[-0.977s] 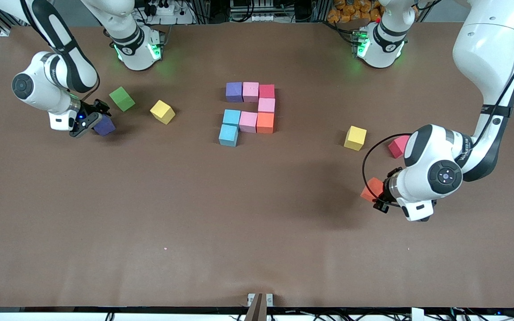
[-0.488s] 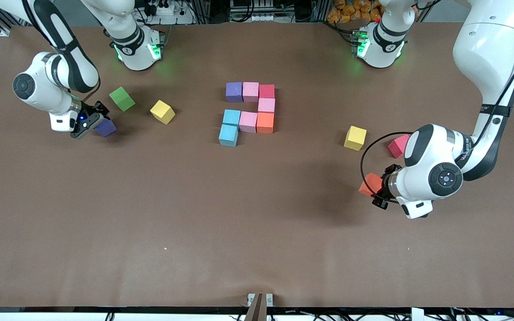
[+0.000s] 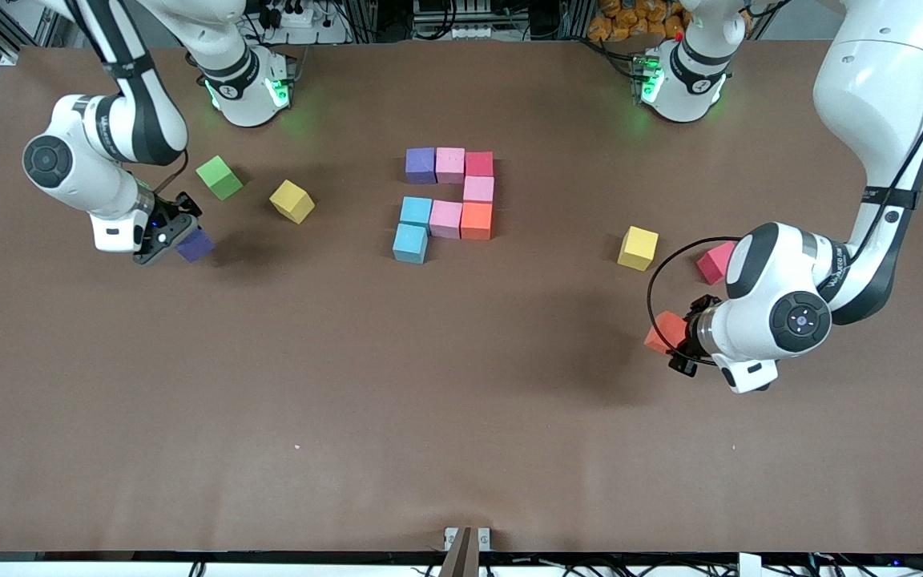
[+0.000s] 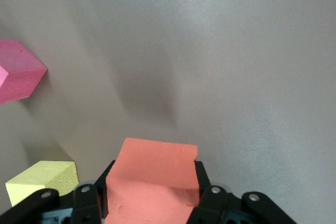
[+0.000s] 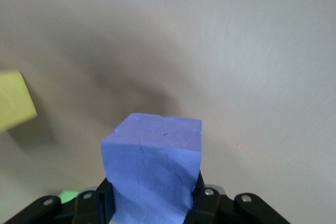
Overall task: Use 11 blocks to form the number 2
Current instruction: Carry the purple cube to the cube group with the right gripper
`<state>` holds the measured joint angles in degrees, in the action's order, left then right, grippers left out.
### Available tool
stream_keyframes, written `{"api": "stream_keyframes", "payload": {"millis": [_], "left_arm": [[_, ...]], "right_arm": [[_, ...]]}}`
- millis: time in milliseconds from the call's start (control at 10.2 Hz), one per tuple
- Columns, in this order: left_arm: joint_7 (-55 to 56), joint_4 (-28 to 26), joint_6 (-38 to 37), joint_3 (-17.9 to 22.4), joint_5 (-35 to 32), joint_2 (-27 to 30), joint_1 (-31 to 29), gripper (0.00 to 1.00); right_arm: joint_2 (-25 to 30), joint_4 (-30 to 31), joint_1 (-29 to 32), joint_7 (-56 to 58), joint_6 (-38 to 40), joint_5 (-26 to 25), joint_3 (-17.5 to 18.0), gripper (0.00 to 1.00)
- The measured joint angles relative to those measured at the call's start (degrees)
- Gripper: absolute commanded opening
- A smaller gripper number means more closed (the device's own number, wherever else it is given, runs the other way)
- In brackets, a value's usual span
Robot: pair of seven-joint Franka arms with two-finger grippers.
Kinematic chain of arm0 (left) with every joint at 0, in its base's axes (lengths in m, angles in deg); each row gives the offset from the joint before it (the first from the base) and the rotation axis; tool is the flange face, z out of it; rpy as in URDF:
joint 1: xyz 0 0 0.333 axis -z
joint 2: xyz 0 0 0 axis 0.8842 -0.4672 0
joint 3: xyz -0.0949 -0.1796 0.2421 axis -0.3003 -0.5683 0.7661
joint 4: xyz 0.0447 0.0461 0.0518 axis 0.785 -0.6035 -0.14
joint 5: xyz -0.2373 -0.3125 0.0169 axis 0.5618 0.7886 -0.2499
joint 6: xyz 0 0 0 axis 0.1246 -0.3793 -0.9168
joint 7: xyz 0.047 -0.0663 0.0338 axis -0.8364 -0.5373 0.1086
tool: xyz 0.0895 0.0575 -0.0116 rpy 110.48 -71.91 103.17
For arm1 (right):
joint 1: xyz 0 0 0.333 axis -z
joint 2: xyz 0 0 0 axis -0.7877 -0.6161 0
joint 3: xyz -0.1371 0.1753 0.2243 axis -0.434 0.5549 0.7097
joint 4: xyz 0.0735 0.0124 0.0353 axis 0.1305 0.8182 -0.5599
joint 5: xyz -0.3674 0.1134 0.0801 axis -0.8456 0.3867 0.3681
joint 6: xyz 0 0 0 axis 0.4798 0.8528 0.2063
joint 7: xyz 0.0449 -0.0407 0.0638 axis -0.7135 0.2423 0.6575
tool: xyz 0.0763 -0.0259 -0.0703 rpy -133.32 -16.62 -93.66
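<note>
since before, right gripper (image 3: 177, 239) fingers have clamped and lifted purple block (image 3: 195, 244); left gripper (image 3: 679, 340) grips orange block (image 3: 666, 331).

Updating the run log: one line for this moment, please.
left gripper: shut on orange block | right gripper: shut on purple block | figure: eight blocks

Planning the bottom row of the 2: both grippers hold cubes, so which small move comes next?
Probably carry the right gripper, shut on the purple cube, toward the blue cube that ends the figure; the left gripper holds the orange cube.
</note>
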<state>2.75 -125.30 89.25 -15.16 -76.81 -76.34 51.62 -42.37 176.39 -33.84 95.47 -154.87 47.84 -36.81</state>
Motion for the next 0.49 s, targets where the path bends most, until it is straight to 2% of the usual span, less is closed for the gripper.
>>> {"api": "stream_keyframes", "payload": {"millis": [293, 488], "left_arm": [[0.0, 1.5, 0.0, 0.0, 0.0, 0.1, 0.1, 0.00], [0.0, 1.9, 0.1, 0.0, -0.5, 0.1, 0.3, 0.00]], "right_arm": [[-0.2, -4.4, -10.4, -15.1, 0.6, 2.5, 0.2, 0.42], [-2.8, -8.1, -17.7, -23.9, 0.6, 9.5, 0.3, 0.42]]}}
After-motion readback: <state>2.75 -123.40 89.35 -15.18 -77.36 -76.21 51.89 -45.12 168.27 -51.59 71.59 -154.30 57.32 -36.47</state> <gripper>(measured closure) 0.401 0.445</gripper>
